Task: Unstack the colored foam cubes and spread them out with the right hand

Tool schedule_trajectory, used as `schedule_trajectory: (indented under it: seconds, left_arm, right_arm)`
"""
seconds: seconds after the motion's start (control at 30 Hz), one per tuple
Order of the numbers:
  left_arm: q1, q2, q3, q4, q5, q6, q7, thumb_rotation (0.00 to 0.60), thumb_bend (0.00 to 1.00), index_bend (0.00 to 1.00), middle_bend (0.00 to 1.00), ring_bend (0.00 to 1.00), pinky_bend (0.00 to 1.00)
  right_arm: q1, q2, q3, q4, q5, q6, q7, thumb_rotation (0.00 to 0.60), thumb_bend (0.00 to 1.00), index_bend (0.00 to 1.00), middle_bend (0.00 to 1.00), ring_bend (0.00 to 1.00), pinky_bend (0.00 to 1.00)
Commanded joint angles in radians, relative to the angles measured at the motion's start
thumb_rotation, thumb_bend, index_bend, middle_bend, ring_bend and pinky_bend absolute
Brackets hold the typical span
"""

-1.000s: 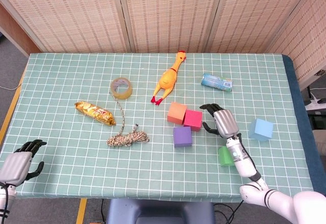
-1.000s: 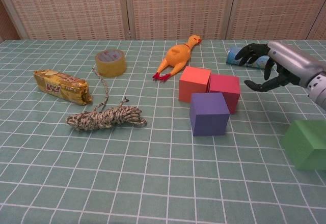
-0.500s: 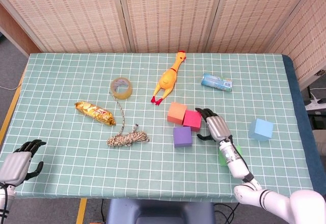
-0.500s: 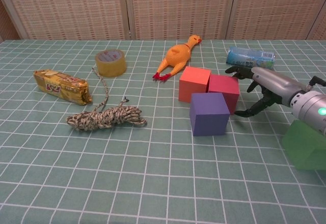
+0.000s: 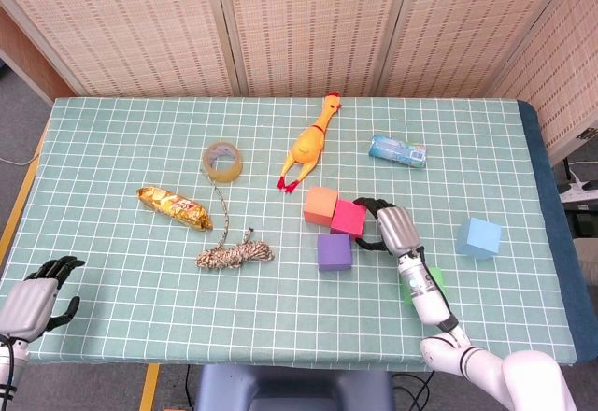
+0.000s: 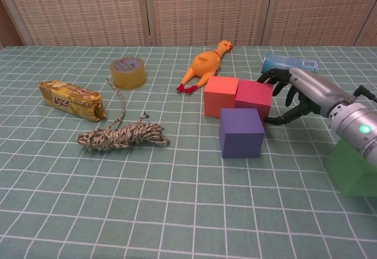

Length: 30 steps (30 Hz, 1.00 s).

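Note:
A magenta foam cube [image 5: 348, 217] [image 6: 252, 96] sits on the table against an orange cube [image 5: 320, 205] [image 6: 220, 96], with a purple cube [image 5: 334, 251] [image 6: 241, 132] just in front of them. My right hand [image 5: 388, 227] [image 6: 296, 93] grips the magenta cube's right side, fingers behind it and thumb at its front corner. A green cube [image 5: 412, 286] [image 6: 353, 168] lies under my right forearm, partly hidden. Off to the right lies a light blue cube [image 5: 478, 237]. My left hand [image 5: 33, 300] rests at the table's near left corner, holding nothing.
A rubber chicken [image 5: 308, 145], a tape roll [image 5: 223, 161], a yellow snack packet [image 5: 173, 207] and a coil of rope [image 5: 234, 253] lie left and behind the cubes. A blue-green packet [image 5: 397, 150] lies behind my right hand.
My right hand came down and leftward onto the magenta cube and closed around its right side. The magenta and orange cubes shifted slightly left. The left hand stayed still.

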Motion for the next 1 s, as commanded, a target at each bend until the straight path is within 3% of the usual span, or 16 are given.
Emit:
schedule_trajectory:
  seconds: [0.03, 0.37, 0.6, 0.77, 0.9, 1.0]
  left_arm:
    - [0.000, 0.000, 0.000, -0.001, 0.001, 0.001, 0.001, 0.600, 0.46, 0.21, 0.16, 0.16, 0.36]
    - [0.002, 0.003, -0.001, -0.001, 0.000, 0.005, -0.008, 0.600, 0.46, 0.21, 0.16, 0.16, 0.36]
    - [0.001, 0.001, 0.000, -0.003, 0.002, 0.003, -0.006, 0.600, 0.46, 0.21, 0.16, 0.16, 0.36]
    - [0.000, 0.000, 0.001, -0.007, -0.001, -0.001, 0.002, 0.600, 0.46, 0.21, 0.16, 0.16, 0.36]
    - [-0.001, -0.001, 0.001, -0.007, -0.003, -0.003, 0.005, 0.600, 0.46, 0.21, 0.16, 0.16, 0.36]
    - [-0.002, -0.002, 0.000, -0.006, -0.007, -0.006, 0.005, 0.600, 0.46, 0.21, 0.16, 0.16, 0.36]
  right_arm:
    - [0.003, -0.025, -0.001, 0.043, -0.019, 0.032, 0.027, 0.600, 0.12, 0.44, 0.41, 0.39, 0.55]
    - [-0.026, 0.002, -0.012, 0.072, -0.042, 0.108, 0.025, 0.600, 0.38, 0.54, 0.49, 0.47, 0.63]
    - [-0.090, 0.180, 0.011, -0.176, -0.008, 0.160, -0.144, 0.600, 0.40, 0.54, 0.49, 0.48, 0.63]
    - [-0.127, 0.299, 0.042, -0.337, 0.063, 0.138, -0.263, 0.600, 0.40, 0.54, 0.49, 0.48, 0.63]
    - [-0.142, 0.359, 0.068, -0.402, 0.141, 0.093, -0.354, 0.600, 0.40, 0.54, 0.49, 0.48, 0.63]
    - [-0.143, 0.383, 0.068, -0.399, 0.168, 0.045, -0.348, 0.600, 0.40, 0.53, 0.49, 0.47, 0.63]
